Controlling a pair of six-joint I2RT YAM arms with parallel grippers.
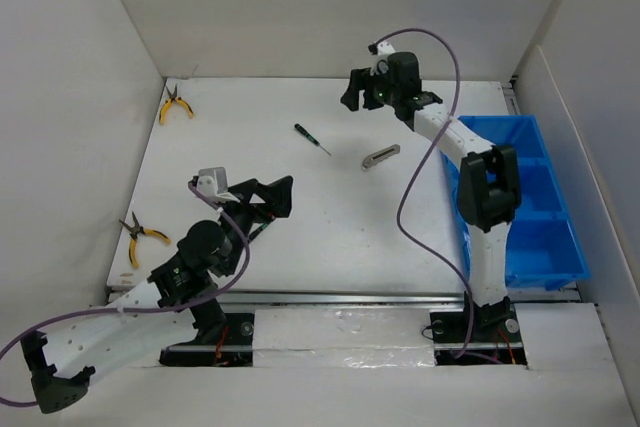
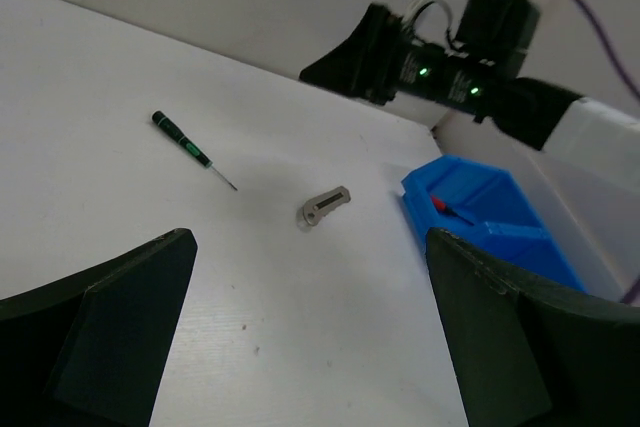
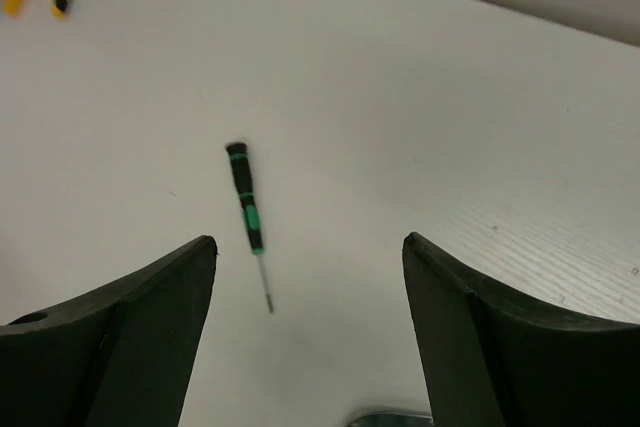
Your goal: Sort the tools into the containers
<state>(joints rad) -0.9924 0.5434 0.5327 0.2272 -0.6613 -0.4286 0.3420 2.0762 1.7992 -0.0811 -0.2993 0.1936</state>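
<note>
Screwdriver (image 1: 312,139) (dark handle, green band) lies flat on the table (image 1: 300,237), toward the far side. The grey utility knife (image 1: 380,156) lies to its right, apart from it. Far pliers (image 1: 175,104) occupy the far-left corner; near pliers (image 1: 143,235) lie at the left edge. The blue bin (image 1: 520,125) stands at the right, a red-handled tool (image 2: 440,205) inside. Right claw (image 1: 352,95) hangs beyond the screwdriver, spread wide and empty. Left claw (image 1: 275,192), near left, is spread wide and empty.

Dark screwdriver (image 3: 248,212) on the table (image 3: 430,97) — jaws parted.
</note>
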